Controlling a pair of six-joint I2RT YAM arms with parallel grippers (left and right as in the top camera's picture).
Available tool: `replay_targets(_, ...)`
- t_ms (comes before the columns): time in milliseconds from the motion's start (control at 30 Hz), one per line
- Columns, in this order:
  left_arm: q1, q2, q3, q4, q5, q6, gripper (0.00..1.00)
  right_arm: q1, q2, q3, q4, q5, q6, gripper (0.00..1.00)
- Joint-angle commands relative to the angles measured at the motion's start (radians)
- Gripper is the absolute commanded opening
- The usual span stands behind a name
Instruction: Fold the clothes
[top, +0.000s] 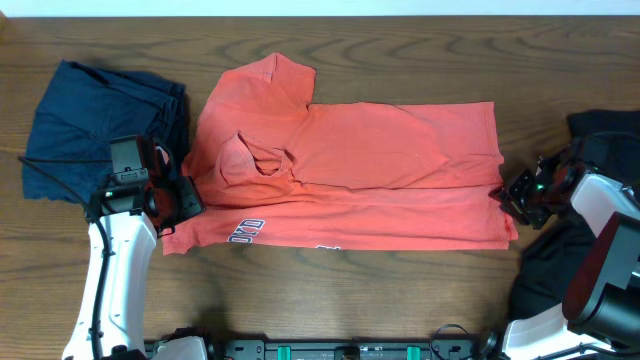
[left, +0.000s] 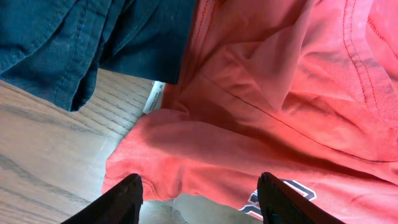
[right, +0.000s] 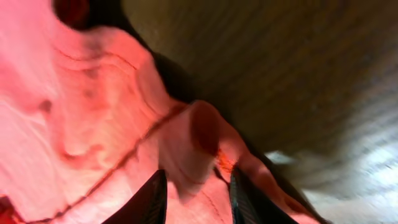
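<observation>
The left gripper (left: 200, 182) holds its two black fingers (left: 127, 199) spread wide, just short of the near hem of a rumpled coral-red cotton T-shirt (left: 292, 106) filling the right. Navy-edged white lettering (left: 249, 202) shows beside the right finger. A navy-blue cloth garment (left: 74, 43) lies far left, with a small white tag (left: 153, 98) between the two, over the brown wooden table (left: 43, 143).

Soft even light — heavy right-wrist blur

Overhead: fixed above table (top: 400, 280), facing straight down, far enough to take in whole shirt (top: 400, 160). Left wrist: low and close at shirt's left edge, facing across it; shared with overhead, that edge and navy garment (top: 90, 130). Right wrist: very close at shirt's right edge, blurred.
</observation>
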Motion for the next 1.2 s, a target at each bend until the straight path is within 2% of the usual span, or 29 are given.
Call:
replay_targets(0,0.006,-0.006,0.020,0.000,0.000,0.002,0.61,-0.002,-0.011,0.000,0.014,-0.084,0.003,0.32)
replay_targets(167,0.006,-0.006,0.020,0.000,0.000,0.002,0.61,-0.016,-0.011,0.011,0.012,-0.082,0.001,0.33)
replay_targets(200,0.006,-0.006,0.020,0.000,0.000,0.002,0.61,-0.017,-0.011,0.011,0.012,-0.081,0.001,0.31)
replay_targets(233,0.006,-0.006,0.020,0.000,0.000,0.002,0.61,-0.018,-0.011,0.011,0.012,-0.079,0.001,0.21)
replay_targets(300,0.006,-0.006,0.020,0.000,0.000,0.002,0.61,-0.019,-0.011,0.011,0.011,-0.083,0.001,0.12)
replay_targets(533,0.006,-0.006,0.020,0.000,0.000,0.002,0.61,-0.051,-0.011,0.048,0.009,-0.098,0.001,0.10)
replay_targets(567,0.006,-0.006,0.020,0.000,0.000,0.002,0.61,-0.055,-0.011,0.053,0.009,-0.098,0.001,0.13)
replay_targets(633,0.006,-0.006,0.020,0.001,0.000,0.002,0.61,-0.054,-0.011,0.054,0.009,-0.097,0.001,0.34)
replay_targets(700,0.006,-0.006,0.020,0.002,0.000,0.002,0.61,-0.053,-0.011,0.054,0.000,-0.093,0.000,0.38)
replay_targets(767,0.006,-0.006,0.020,0.002,0.000,0.002,0.61,-0.052,-0.011,0.054,-0.008,-0.092,-0.008,0.30)
replay_targets(833,0.006,-0.006,0.020,0.004,0.000,0.002,0.61,-0.052,-0.011,0.054,-0.011,-0.086,-0.007,0.15)
replay_targets(933,0.006,-0.006,0.020,0.004,0.000,0.002,0.61,-0.052,-0.011,0.054,-0.010,-0.087,-0.006,0.06)
replay_targets(1033,0.006,-0.006,0.020,0.004,0.000,0.002,0.61,-0.052,-0.011,0.054,-0.014,-0.087,-0.006,0.01)
replay_targets(1167,0.006,-0.006,0.020,0.004,0.000,0.002,0.61,-0.051,-0.011,0.053,-0.026,-0.091,-0.007,0.01)
